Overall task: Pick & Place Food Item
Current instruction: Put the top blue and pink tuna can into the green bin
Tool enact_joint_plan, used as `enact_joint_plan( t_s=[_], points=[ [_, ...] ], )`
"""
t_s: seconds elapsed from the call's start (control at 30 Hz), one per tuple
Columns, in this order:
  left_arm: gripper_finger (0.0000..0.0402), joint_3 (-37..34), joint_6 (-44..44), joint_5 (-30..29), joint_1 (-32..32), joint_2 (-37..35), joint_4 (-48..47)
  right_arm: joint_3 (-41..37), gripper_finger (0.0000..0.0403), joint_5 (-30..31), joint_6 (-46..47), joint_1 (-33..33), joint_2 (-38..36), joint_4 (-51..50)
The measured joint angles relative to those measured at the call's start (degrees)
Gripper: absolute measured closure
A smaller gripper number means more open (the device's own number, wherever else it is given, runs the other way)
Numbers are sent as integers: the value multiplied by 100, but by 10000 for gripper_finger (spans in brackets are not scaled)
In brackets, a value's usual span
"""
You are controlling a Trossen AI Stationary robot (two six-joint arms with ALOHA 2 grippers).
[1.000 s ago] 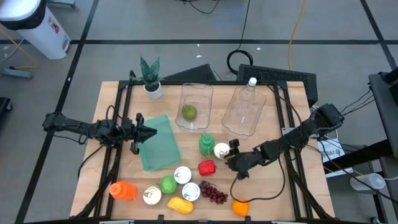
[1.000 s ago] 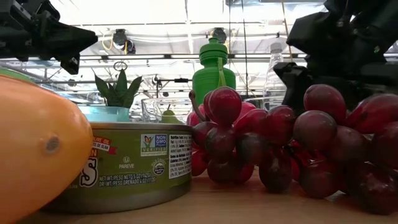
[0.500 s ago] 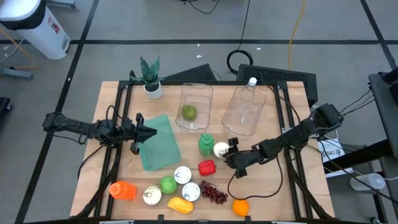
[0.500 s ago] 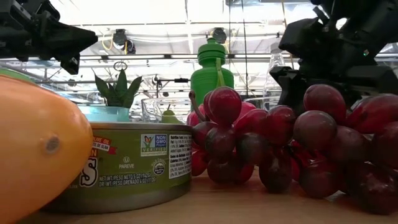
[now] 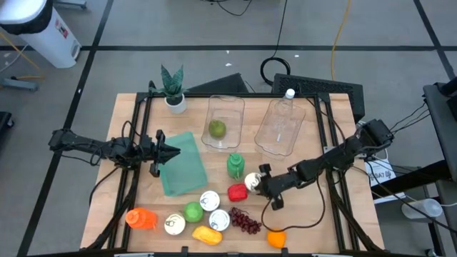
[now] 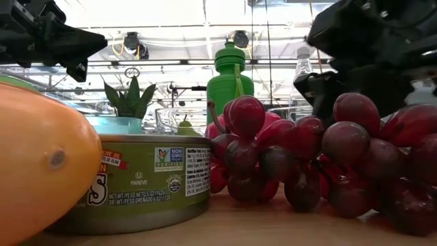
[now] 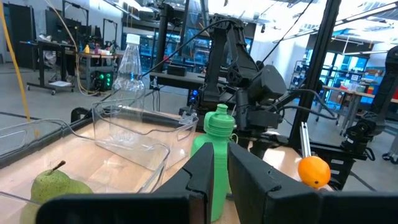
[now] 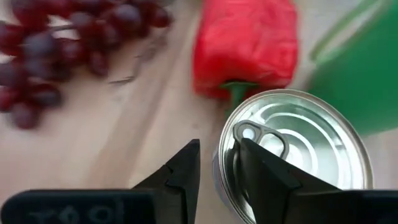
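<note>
From the low camera, a yellow-orange fruit (image 6: 41, 164) fills the nearest corner, with a green-labelled tin (image 6: 147, 181) beside it and a bunch of red grapes (image 6: 300, 154) spread to the right; all sit loose on the tabletop (image 5: 314, 221), seemingly laid out as a choice of items.

Just past the grapes, the right claw (image 8: 214, 165) reaches low over a silver pull-tab can (image 8: 298, 149). Its fingers are narrowed with one on either side of the can's rim, so this looks like a rim grip on the can, though I cannot tell whether it is already pinching. The can stands beside a red pepper (image 8: 245, 43) and the green bottle (image 5: 236, 165), a crowded spot that probably explains the careful approach from the side.

Farther back, a clear tray (image 5: 226, 121) holds a pear (image 5: 217, 129), and a clear tub (image 5: 282, 127) holding a clear bottle lies next to it, likely the drop place.

The left claw (image 5: 171, 150), pressed together, waits over the green cloth (image 5: 184, 164), clear of the work.
</note>
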Motion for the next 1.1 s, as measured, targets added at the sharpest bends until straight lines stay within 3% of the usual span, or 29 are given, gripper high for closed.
enact_joint_plan(
  t_s=[0.47, 0.73, 1.1],
  points=[
    [350, 0, 0, 0, 2, 0, -3, -9, 302, -156, 426, 512, -26, -18],
    [350, 0, 0, 0, 2, 0, -5, -9, 326, 480, 370, 726, -19, -412],
    [350, 0, 0, 0, 2, 0, -5, -14, 330, 1141, 202, 1098, 171, -685]
  ],
)
